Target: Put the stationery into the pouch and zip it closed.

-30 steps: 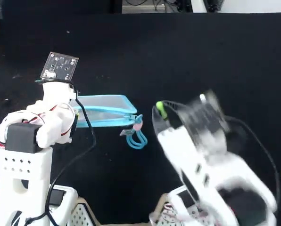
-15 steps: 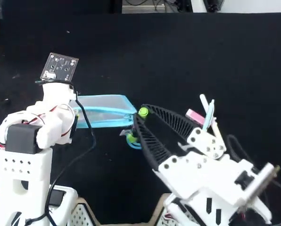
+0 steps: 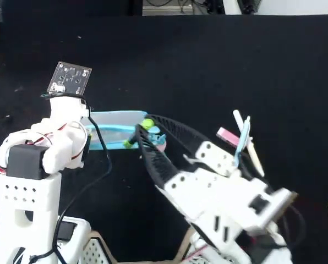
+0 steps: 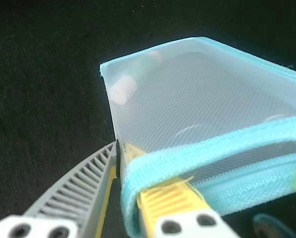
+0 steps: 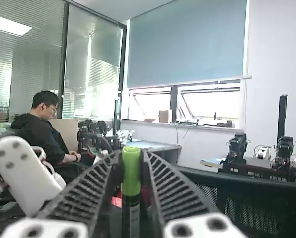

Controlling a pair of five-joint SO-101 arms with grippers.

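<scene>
Your right gripper (image 3: pixel 142 128), clamped on the green marker (image 3: pixel 147 124), has swung to the pouch (image 3: pixel 115 119) your left gripper (image 4: pixel 134 174) pinches; misaligned, the marker may snag the zip edge.

High view down on table (image 3: pixel 235 66), left wrist close on same pouch (image 4: pixel 197 99), right wrist facing room (image 5: pixel 187 59)

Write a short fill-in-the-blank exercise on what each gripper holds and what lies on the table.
1. The right gripper is shut on a marker with a ____ cap.
2. The left gripper is shut on one end of the mesh pouch, whose zipper band is ____.
3. The pink eraser and the pens lie on the ____ table, apart from the pouch.

Missing words: green; blue; black.
</scene>
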